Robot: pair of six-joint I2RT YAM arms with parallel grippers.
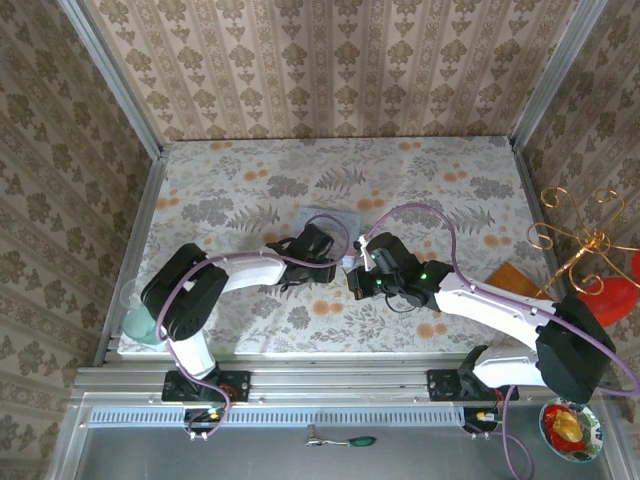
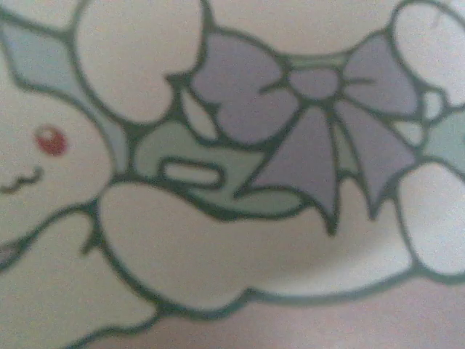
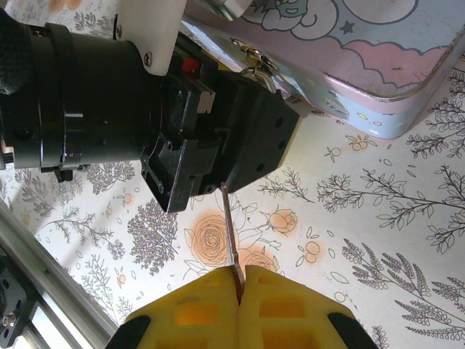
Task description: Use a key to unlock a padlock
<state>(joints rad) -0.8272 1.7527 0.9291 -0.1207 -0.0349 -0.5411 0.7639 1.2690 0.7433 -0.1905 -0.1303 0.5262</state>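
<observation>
My right gripper (image 3: 238, 273), with yellow fingers (image 3: 196, 305), is shut on a thin metal key (image 3: 230, 225). The key's blade points up and away, and its tip shows in front of the lower edge of the black body of the left gripper (image 3: 247, 138). A pale-blue cartoon-printed tin (image 3: 363, 73) lies just beyond. A small silvery loop (image 3: 254, 62) shows at its near edge; I cannot make out the padlock's dark body. From above, the left gripper (image 1: 318, 245) rests at the tin (image 1: 335, 215) and the right gripper (image 1: 358, 278) sits just to its right. The left wrist view is pressed close to the tin's lid (image 2: 218, 240), with no fingers showing.
A gold wire stand (image 1: 585, 240), red objects (image 1: 610, 295) and a brown board (image 1: 515, 275) stand at the right edge. A bowl (image 1: 570, 430) and a screwdriver (image 1: 350, 441) lie below the rail. A teal cup (image 1: 140, 322) sits at the near left.
</observation>
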